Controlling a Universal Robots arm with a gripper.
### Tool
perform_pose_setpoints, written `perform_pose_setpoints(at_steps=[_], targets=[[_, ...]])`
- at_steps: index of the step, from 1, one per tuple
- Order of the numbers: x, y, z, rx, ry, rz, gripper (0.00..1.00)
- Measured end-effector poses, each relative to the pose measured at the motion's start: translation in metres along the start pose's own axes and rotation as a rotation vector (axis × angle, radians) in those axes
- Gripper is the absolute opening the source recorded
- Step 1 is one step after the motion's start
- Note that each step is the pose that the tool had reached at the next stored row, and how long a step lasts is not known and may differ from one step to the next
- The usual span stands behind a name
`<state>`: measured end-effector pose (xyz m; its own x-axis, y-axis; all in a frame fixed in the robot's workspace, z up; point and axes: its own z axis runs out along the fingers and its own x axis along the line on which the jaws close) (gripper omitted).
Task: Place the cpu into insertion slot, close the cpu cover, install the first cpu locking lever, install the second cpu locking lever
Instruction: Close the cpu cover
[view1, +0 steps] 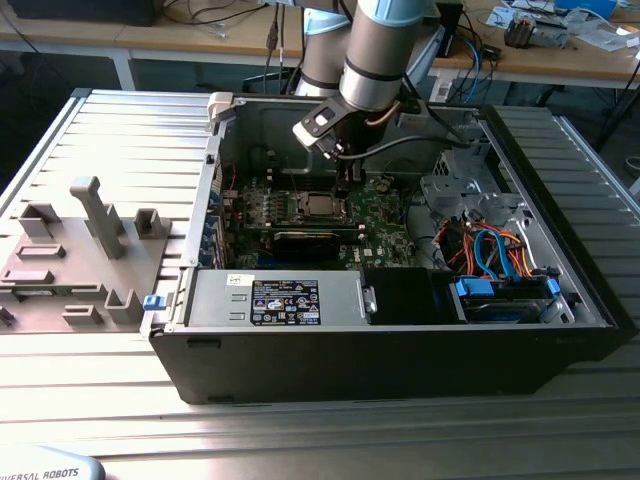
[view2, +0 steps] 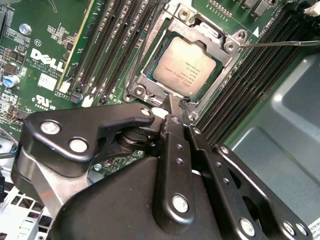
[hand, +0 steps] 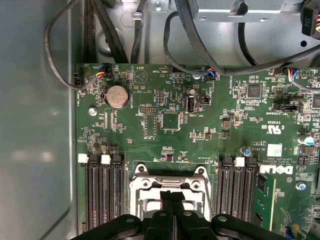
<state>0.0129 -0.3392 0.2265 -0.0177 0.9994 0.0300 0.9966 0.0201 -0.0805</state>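
Squarely face-up: cpu (view2: 184, 66) in insertion slot (view2: 136, 90)

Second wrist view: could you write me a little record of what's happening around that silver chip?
cpu: lying flat in the insertion slot, silver top up
cpu cover: down, framing the cpu
locking lever: thin metal rod jutting out from the slot's corner, over the memory slots
fingers: pressed together, tips at the slot's edge, beside the cpu
setting: open computer case with a green circuit board

The insertion slot (hand: 138, 186) — only a bit of its near edge — lies hidden behind the fingers (hand: 167, 204).
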Motion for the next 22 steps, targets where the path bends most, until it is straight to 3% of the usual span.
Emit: perform_pose_setpoints(at_steps=[13, 19, 22], targets=[[0.0000, -0.0019, 0.0022, -0.0001, 0.0001, 0.000, 0.11], [0.0001, -0.0108, 0.0044, 0.0001, -0.0002, 0.000, 0.11], [0.0003, -0.0225, 0.0063, -0.0002, 0.0001, 0.000, 0.11]])
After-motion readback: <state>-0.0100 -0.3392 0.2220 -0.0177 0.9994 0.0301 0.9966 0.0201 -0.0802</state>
